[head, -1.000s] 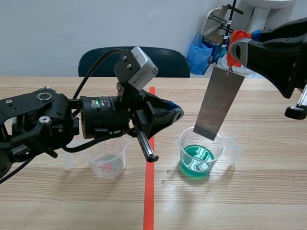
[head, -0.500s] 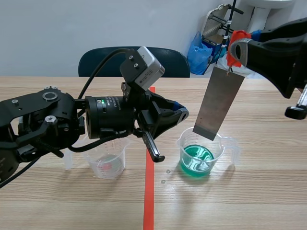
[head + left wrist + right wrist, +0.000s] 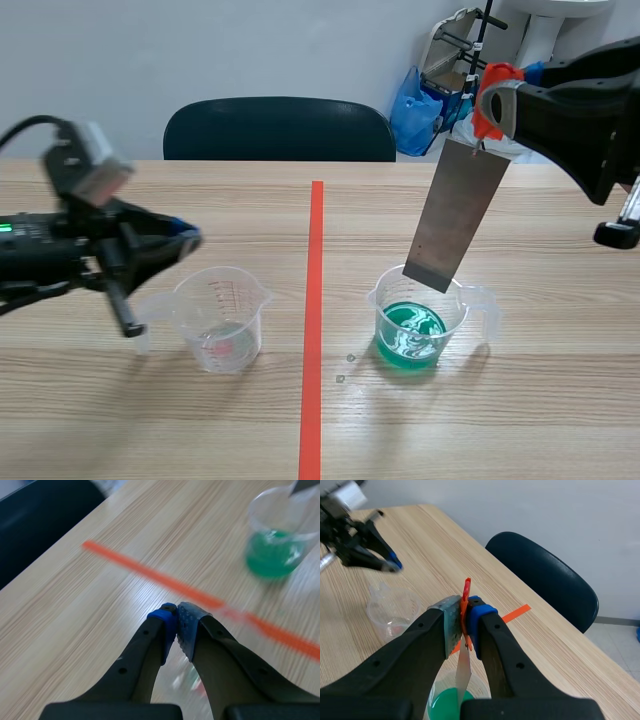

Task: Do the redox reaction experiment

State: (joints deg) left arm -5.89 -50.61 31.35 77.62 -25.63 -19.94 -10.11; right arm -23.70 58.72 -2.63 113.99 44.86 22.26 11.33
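A grey metal strip (image 3: 457, 213) hangs from an orange clip (image 3: 492, 96), which my right gripper (image 3: 497, 100) is shut on. The strip's lower end sits just above the clear beaker of green liquid (image 3: 412, 330). In the right wrist view the clip (image 3: 465, 607) is pinched between the fingers, with the strip (image 3: 464, 667) hanging toward the green beaker (image 3: 449, 702). My left gripper (image 3: 188, 240) is shut on nothing, above and left of a nearly empty clear beaker (image 3: 222, 319). In the left wrist view its pads (image 3: 189, 623) meet, with the green beaker (image 3: 276, 540) far ahead.
An orange-red tape line (image 3: 312, 330) runs down the table's middle between the two beakers. A dark chair (image 3: 277, 129) stands behind the table's far edge. A blue bag (image 3: 416, 110) and a stand lie beyond at the back right.
My left arm has pulled back quickly to the left, from near the tape line to beyond the nearly empty beaker. The right arm and the strip have kept still.
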